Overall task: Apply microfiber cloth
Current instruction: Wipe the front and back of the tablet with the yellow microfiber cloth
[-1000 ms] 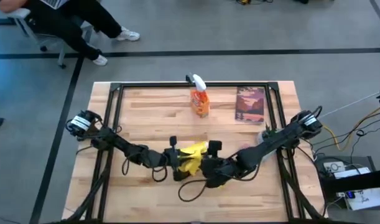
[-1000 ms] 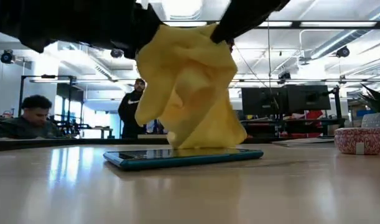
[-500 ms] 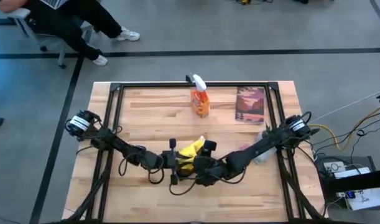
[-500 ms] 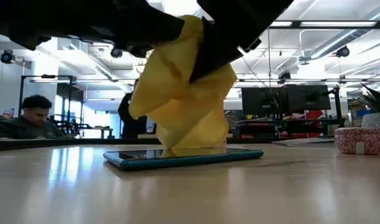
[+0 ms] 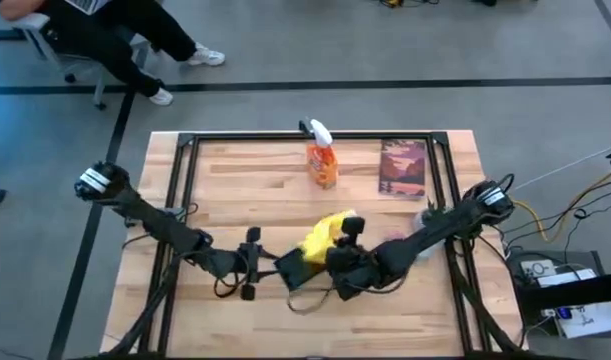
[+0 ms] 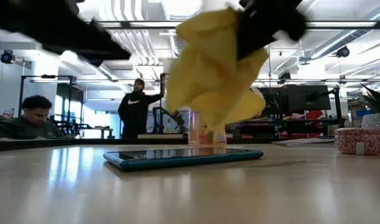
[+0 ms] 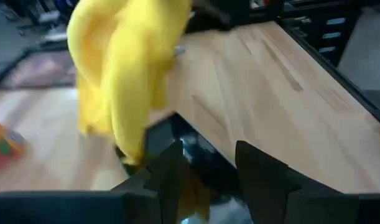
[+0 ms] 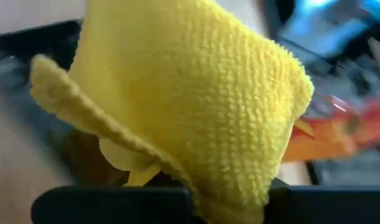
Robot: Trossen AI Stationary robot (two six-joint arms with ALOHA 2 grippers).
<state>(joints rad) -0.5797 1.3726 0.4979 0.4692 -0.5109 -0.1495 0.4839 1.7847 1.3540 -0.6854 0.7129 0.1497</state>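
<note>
The yellow microfiber cloth (image 6: 217, 68) hangs bunched from my right gripper (image 5: 347, 240), which is shut on it above the middle of the table. Under it a black tablet (image 6: 183, 157) with a teal edge lies flat on the wood. The cloth's lowest folds (image 6: 214, 121) are clear of the tablet. My left gripper (image 7: 211, 171) stands open to the tablet's left, near its edge (image 7: 177, 140), with nothing between its fingers. From the left wrist view the cloth (image 7: 121, 74) shows hanging ahead. My right gripper holds the cloth by its bunched upper part (image 6: 242, 28), coming from above. Several folds are gathered there. The cloth drapes over the fingers in the right wrist view (image 8: 227, 186) and partly hides them. It hangs slack below the gripper, lifted clear of the tablet.
An orange spray bottle (image 5: 322, 165) with a white trigger stands at the far middle, a picture book (image 5: 402, 168) to its right. A pink patterned jar (image 6: 359, 140) sits toward the right edge. People show beyond the table (image 6: 137, 109).
My left gripper has opened, let go of the cloth and drawn back toward the table's left edge. My right gripper has shut on the cloth and risen, shifting a little right. The cloth's bottom, which rested on the tablet, now hangs clear.
</note>
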